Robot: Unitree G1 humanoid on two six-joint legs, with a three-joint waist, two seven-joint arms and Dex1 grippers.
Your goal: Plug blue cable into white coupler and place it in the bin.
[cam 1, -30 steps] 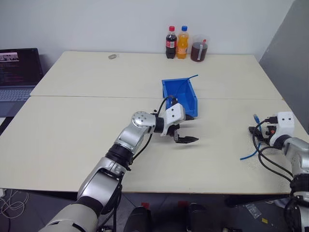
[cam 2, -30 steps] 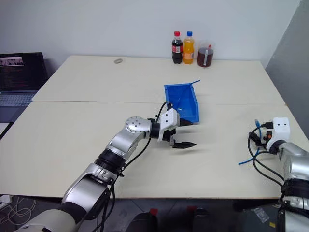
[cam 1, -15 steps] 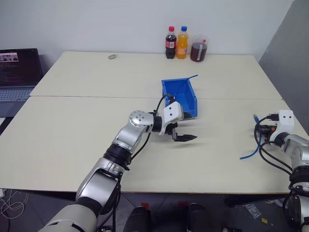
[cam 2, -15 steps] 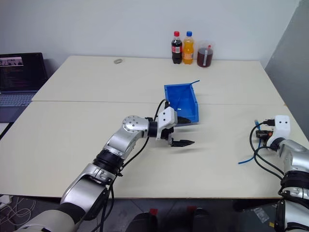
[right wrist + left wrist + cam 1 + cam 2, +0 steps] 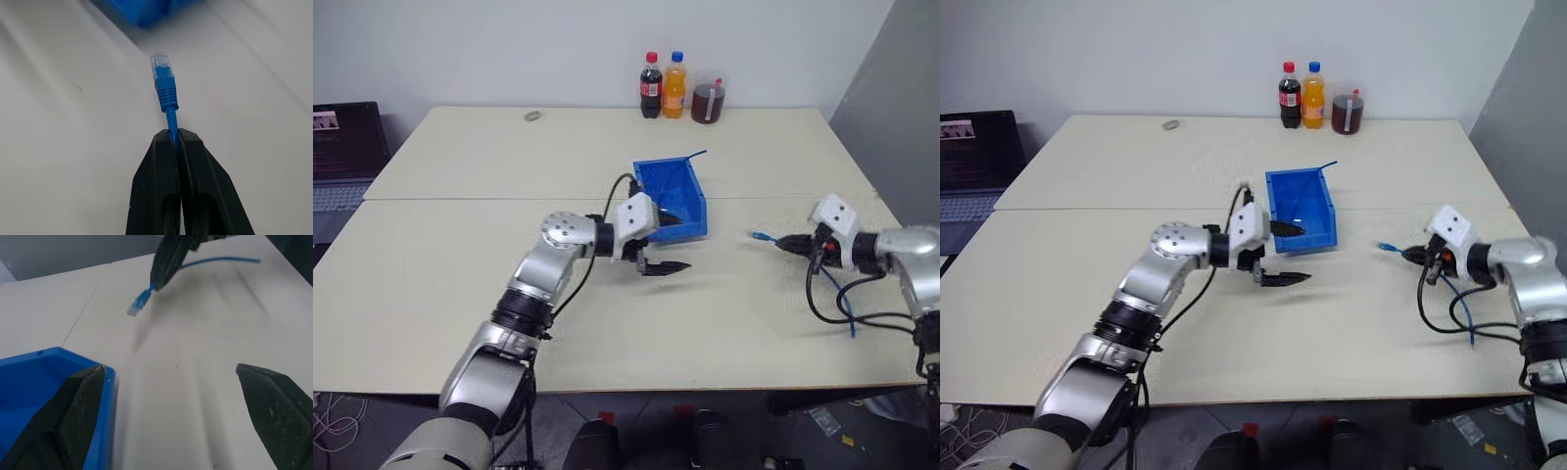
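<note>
My right gripper (image 5: pixel 795 243) is shut on the blue cable (image 5: pixel 170 116) just behind its clear plug (image 5: pixel 163 66). The plug (image 5: pixel 761 236) hangs in the air, pointing at the bin (image 5: pixel 1317 239), and the rest of the cable (image 5: pixel 1464 315) trails down to the table at the right. My left gripper (image 5: pixel 666 245) stands wide open at the bin's near end, one finger (image 5: pixel 80 416) over the bin's blue rim (image 5: pixel 34 382), nothing between them. In the left wrist view the right gripper (image 5: pixel 168 259) and plug (image 5: pixel 139 303) show ahead. The white coupler is out of view.
A second blue cord (image 5: pixel 690 159) sticks out of the bin's far corner. Two bottles (image 5: pixel 651 86) and a jug (image 5: pixel 708 101) stand at the table's back edge. A small grey object (image 5: pixel 531 116) lies far left, a laptop (image 5: pixel 342 147) beyond the left edge.
My right gripper has shut on the blue cable, lifted it off the table and swung left toward the bin, turning its wrist. The left gripper has drifted slightly left, still open.
</note>
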